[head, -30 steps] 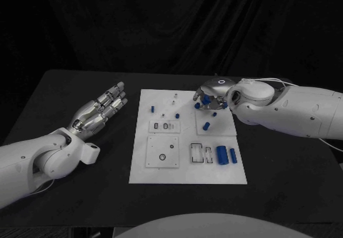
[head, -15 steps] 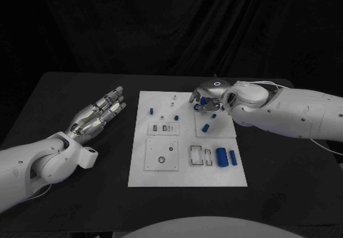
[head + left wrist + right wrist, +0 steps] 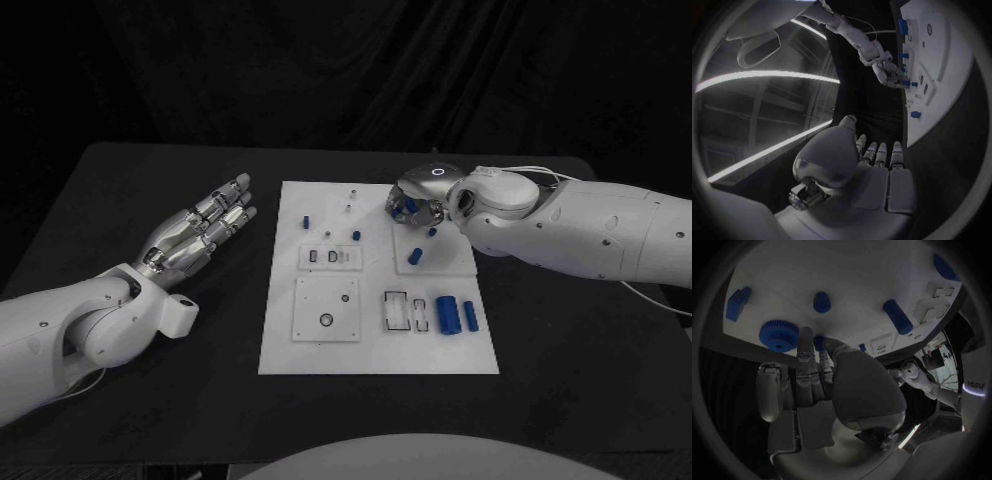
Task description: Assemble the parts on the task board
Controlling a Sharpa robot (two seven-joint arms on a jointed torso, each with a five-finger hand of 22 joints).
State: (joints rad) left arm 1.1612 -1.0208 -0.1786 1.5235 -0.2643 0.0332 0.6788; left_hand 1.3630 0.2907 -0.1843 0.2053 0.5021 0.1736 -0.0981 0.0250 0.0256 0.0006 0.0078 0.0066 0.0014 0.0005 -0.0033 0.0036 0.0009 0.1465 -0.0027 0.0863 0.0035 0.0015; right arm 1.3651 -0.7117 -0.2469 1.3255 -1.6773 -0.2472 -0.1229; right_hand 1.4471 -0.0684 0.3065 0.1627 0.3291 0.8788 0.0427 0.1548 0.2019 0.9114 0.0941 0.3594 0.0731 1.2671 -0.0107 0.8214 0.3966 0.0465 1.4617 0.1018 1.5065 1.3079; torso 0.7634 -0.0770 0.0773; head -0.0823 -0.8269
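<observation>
At the far right corner of the task board (image 3: 378,350), the right hand (image 3: 418,203) hung curled over a blue gear (image 3: 779,335) and a small blue peg (image 3: 822,301); whether it gripped anything I could not tell. These parts looked light, rigid and smooth, likely to slip, so the gear's toothed rim seemed the safest hold. The left hand (image 3: 202,226) hovered released, fingers straight, above the black counter (image 3: 577,360), which offered matte, level, roomy ground around the board.
</observation>
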